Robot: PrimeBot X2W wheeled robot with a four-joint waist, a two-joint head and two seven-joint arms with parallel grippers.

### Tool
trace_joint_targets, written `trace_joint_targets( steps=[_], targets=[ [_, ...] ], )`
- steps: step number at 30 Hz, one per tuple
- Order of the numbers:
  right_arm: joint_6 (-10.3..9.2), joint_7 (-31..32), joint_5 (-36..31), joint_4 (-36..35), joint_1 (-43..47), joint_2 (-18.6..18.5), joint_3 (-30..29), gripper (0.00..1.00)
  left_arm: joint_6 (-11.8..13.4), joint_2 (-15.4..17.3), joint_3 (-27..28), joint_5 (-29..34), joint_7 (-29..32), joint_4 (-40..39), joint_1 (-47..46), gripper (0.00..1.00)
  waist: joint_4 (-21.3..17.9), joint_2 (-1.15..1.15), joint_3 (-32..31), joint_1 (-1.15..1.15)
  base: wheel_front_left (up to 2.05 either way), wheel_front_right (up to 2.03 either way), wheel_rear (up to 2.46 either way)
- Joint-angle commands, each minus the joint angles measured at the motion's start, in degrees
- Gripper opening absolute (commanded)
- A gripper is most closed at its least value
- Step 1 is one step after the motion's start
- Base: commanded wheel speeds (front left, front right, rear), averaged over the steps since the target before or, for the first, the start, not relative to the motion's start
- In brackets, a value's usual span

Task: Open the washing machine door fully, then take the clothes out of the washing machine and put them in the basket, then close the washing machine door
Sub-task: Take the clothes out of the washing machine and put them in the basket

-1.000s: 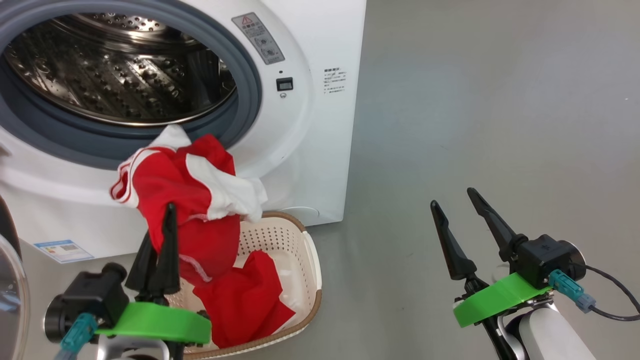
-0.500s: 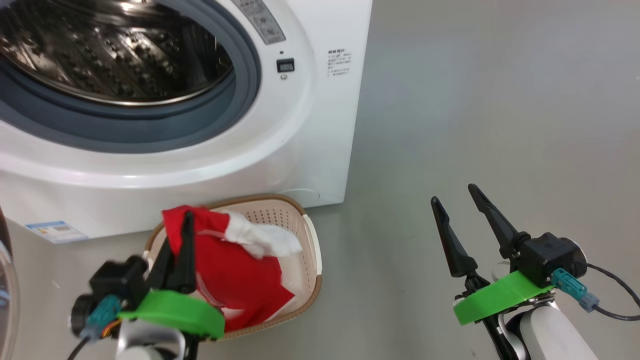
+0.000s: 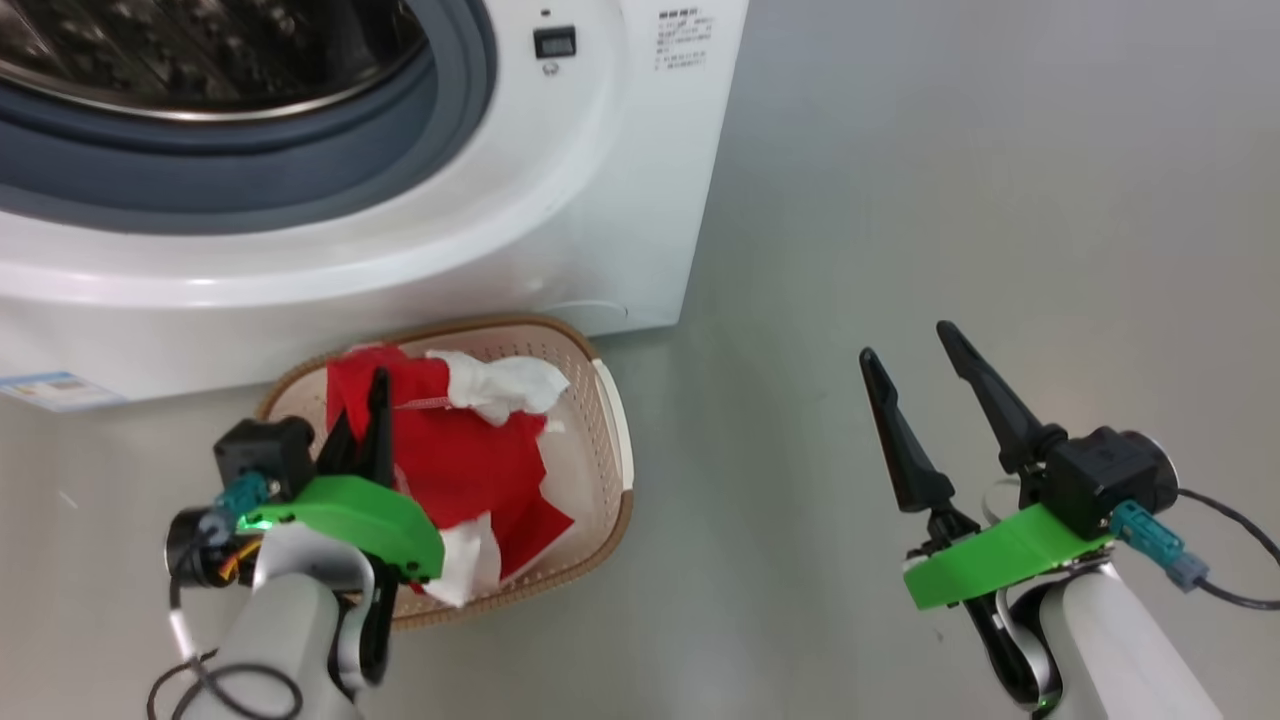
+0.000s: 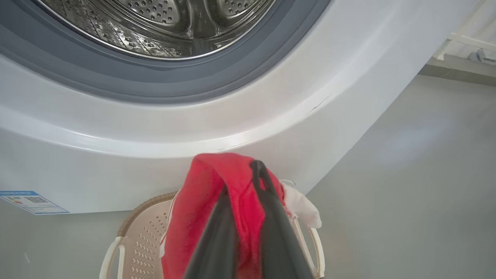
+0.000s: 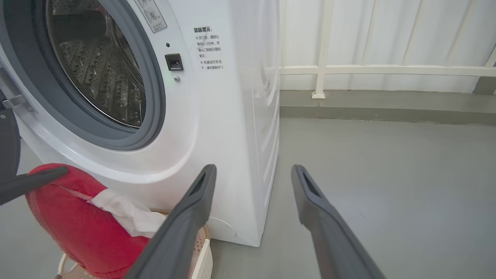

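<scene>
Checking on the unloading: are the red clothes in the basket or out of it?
Partly in: some clothes lie inside the basket, but the left gripper is shut on a garment, holding it above the basket.

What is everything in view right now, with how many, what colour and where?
washing machine: one, white, behind the basket, steel drum showing.
rubber ring: one, grey, around the drum opening.
label sticker: one, blue, machine's lower left front.
basket: one, cream with brown rim, on the floor.
clothes: number unclear, red and white, some in the basket, some held above it.
floor: one, grey, all around.
railing: one, white, beyond the machine's side.
left gripper: one, dark fingers shut on the clothes, over the basket.
right gripper: one, dark fingers open, right of the basket.
</scene>
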Motion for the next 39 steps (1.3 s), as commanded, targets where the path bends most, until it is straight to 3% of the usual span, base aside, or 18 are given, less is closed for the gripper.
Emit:
trace_joint_targets(
  steps=[1,17,24,33,36,37,38,39],
  targets=[
    [0.35,-0.36,0.01,-1.61,-1.27,0.18,1.12,1.00,-0.35,0.87,1.58,-0.49,-0.83,-0.03,-1.91,0.00,-0.39,0.00,2.26,0.00,0.00,0.00,0.00],
    [0.35,-0.36,0.35,-2.02,-4.40,0.18,2.42,1.00,-5.37,0.58,2.36,-5.52,6.60,28.57,-14.88,0.00,-2.91,0.00,9.34,0.00,0.00,0.00,0.00],
    [0.35,-0.36,0.88,-2.33,-5.22,0.18,3.09,1.00,-6.43,1.49,2.65,-6.59,8.20,35.16,-17.78,0.00,-4.28,0.00,11.72,0.00,0.00,0.00,0.00],
    [0.35,-0.36,0.98,-2.68,-6.06,0.18,3.26,1.00,-6.76,1.74,2.21,-6.96,7.86,37.91,-19.77,0.00,-4.97,0.00,14.19,0.00,0.00,0.00,0.00],
    [0.35,-0.36,1.06,-2.65,-6.20,0.18,3.21,1.00,-6.57,1.76,1.89,-6.85,7.46,38.29,-20.10,0.42,-5.00,0.00,14.54,0.00,0.00,0.00,0.00],
    [0.35,-0.36,1.08,-2.63,-6.20,0.18,3.12,1.00,-6.49,1.75,1.79,-6.82,7.27,38.38,-20.19,0.67,-4.96,0.00,14.60,0.00,0.00,0.00,0.00],
    [0.35,-0.36,1.08,-2.63,-6.20,0.18,3.00,1.00,-6.43,1.73,1.68,-6.80,7.17,38.48,-20.27,1.00,-4.91,0.00,14.64,0.00,0.00,0.00,0.00],
    [0.35,-0.36,1.08,-2.61,-6.20,0.18,2.89,1.00,-6.37,1.74,1.61,-6.80,7.13,38.56,-20.36,1.00,-4.86,0.00,14.66,0.00,0.00,0.00,0.00]
  ],
)
